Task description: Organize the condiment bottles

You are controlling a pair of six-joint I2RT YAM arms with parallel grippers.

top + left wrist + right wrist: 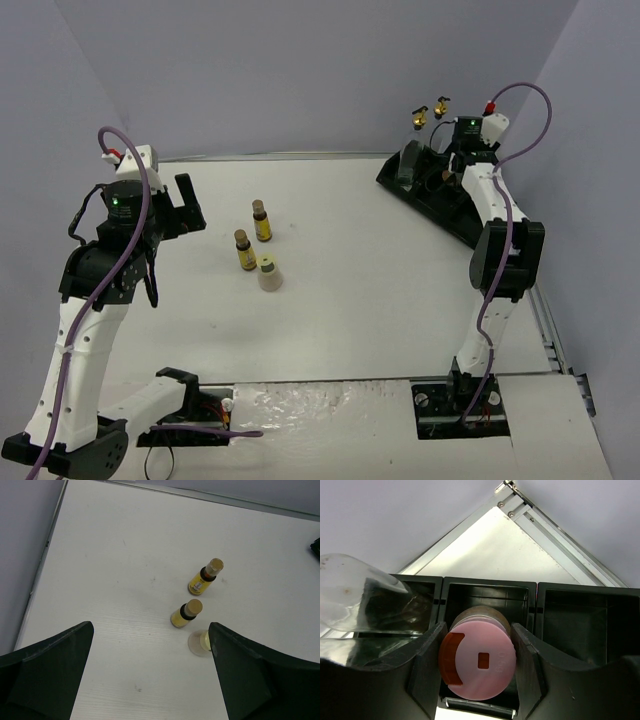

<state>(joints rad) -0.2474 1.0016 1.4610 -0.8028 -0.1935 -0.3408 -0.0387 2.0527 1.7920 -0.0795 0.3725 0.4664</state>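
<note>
A: Starting overhead, left side first?

B: Rearing up from the near-left base, folding sharply at the elbow, carrying the left gripper (185, 205) high above the white table (350, 330) and pointing it toward the back wall. Standing upright just to its right, in a tight cluster: one small amber glass bottle with a brown cap (262, 221) farthest back, a second amber brown-capped bottle (245, 251) in front of it, and a squat clear bottle with a cream cap (268, 273) nearest. Touching none of them.

A: And the right side?

B: Stretching from the near-right base up to the back-right corner, holding the right gripper (445, 168) above the long black compartmented tray (430, 205) lying at an angle there. Poking up at the tray's far end: one taller clear glass bottle with a gold-black pour spout (418, 118) and a second spouted glass bottle (441, 106) beside it.

A: Moving to the left wrist?

B: Looking down on the table from well above, holding the dark fingers (50, 670) spread wide, gripping nothing. Framing the three clustered bottles beyond the tips, the cream-capped one partly hiding behind the right finger.

A: Ending at the right wrist?

B: Pressing the black pads (525, 665) against both sides of a small bottle with a round pink cap (477, 662), clamping it at the cap, holding it upright over the middle of three tray compartments in view. Leaning in the compartment to the left: one of the clear glass bottles, tilting. Resting on the compartment floor or hanging above it: impossible to tell.
</note>
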